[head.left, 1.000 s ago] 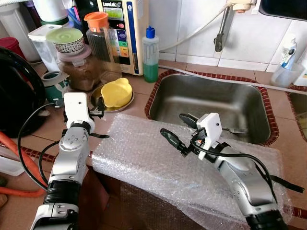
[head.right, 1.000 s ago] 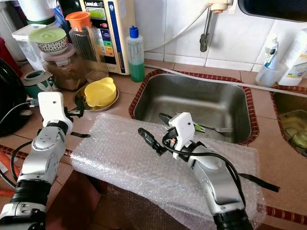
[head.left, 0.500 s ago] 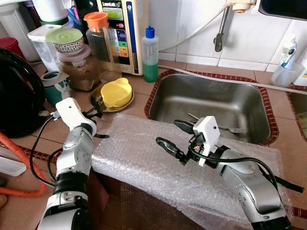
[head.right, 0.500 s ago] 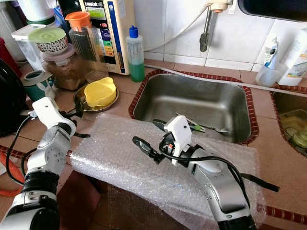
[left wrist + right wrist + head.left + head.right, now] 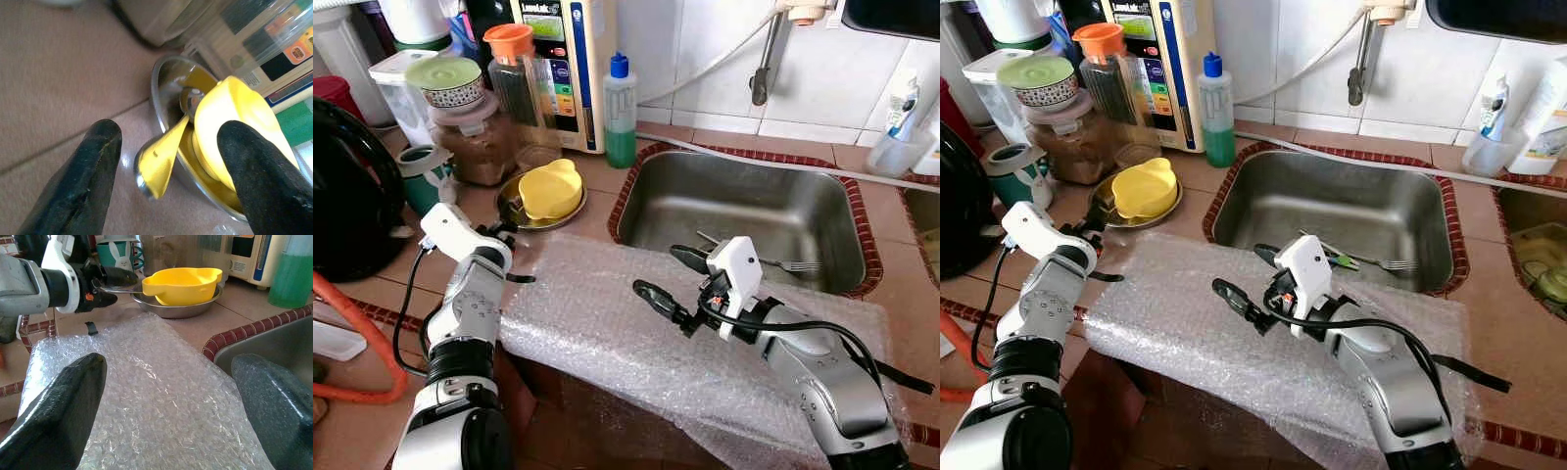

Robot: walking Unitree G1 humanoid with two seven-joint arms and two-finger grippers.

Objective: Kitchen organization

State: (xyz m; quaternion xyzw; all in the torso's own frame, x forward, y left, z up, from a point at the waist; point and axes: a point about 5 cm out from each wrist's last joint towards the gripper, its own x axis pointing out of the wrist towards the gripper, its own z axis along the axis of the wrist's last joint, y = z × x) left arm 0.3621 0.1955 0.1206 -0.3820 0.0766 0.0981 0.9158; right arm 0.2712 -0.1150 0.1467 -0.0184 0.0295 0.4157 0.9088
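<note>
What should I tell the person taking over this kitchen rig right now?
Left hand: open, empty, low over the counter beside the round steel dish, pointing at it.
Right hand: open, empty, hovering over the clear bubble wrap sheet spread in front of the steel sink.
The yellow plastic bowl sits inside the steel dish. A metal fork lies in the sink.
Done: nothing gripped yet.
Left: probably grasp the spoon in the dish; the rest of the tidying remains.
</note>
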